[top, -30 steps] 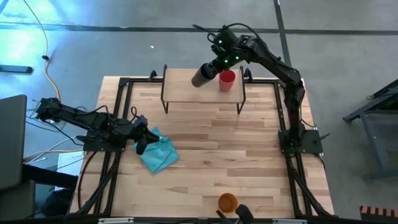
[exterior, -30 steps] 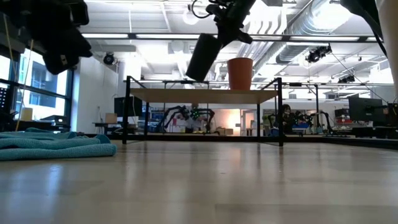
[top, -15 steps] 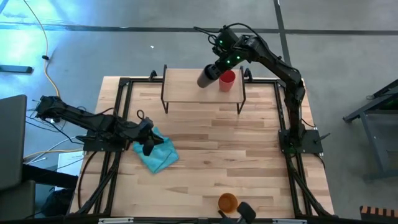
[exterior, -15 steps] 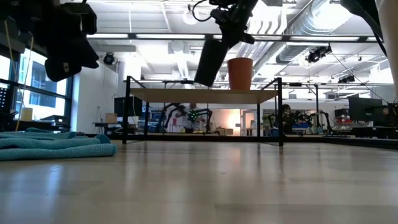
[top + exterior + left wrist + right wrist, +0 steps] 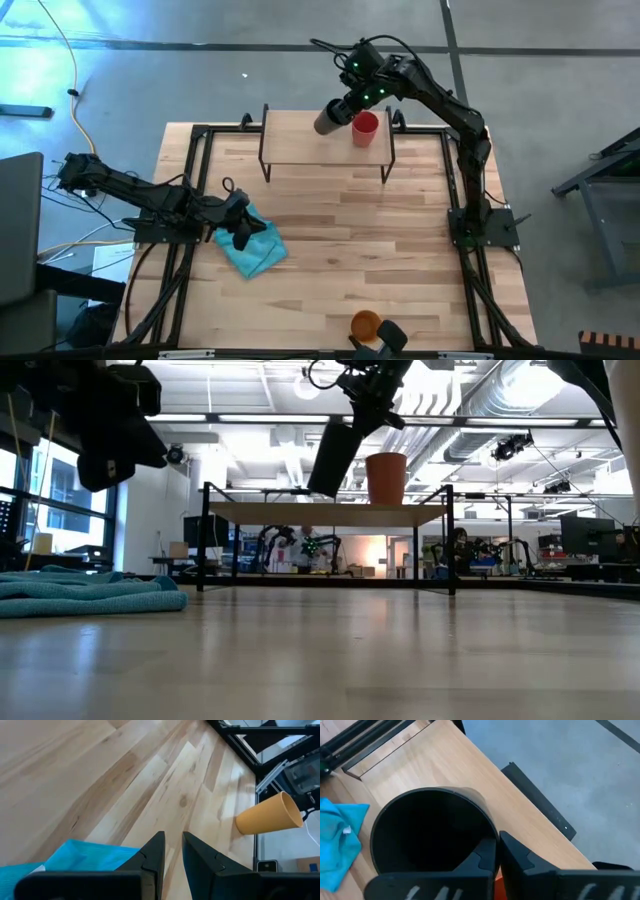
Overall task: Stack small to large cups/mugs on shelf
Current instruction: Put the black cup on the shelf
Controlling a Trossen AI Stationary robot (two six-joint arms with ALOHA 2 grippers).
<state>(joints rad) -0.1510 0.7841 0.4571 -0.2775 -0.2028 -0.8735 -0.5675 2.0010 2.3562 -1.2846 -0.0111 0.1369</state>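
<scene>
My right gripper [image 5: 350,105] is shut on the black cup [image 5: 330,117], holding it tilted above the shelf [image 5: 290,140], a low wood board on black legs at the table's far edge. The red cup [image 5: 366,128] stands upright on the shelf just right of the black cup [image 5: 332,455]. The yellow-orange cup [image 5: 366,325] stands upright at the table's near edge and also shows in the left wrist view [image 5: 270,815]. My left gripper [image 5: 240,232] hovers over the light blue cloth [image 5: 255,248], shut to a narrow slit, holding nothing. My right gripper pinches the black cup's wall at its rim [image 5: 492,837], one finger [image 5: 482,862] inside the cup and one [image 5: 520,855] outside. The fingers come from above, slanting down. The cup hangs below them, tilted, lifted clear of the shelf top [image 5: 300,513].
The blue cloth [image 5: 80,595] lies crumpled on the table's left side. Black frame rails [image 5: 200,150] run along the left and right edges. Bare wood [image 5: 360,230] stretches between the shelf and the yellow-orange cup.
My right gripper has carried the black cup a little toward the red cup over the shelf, and the cup now hangs somewhat more upright. My left gripper has drifted slightly toward the table's right, over the cloth.
</scene>
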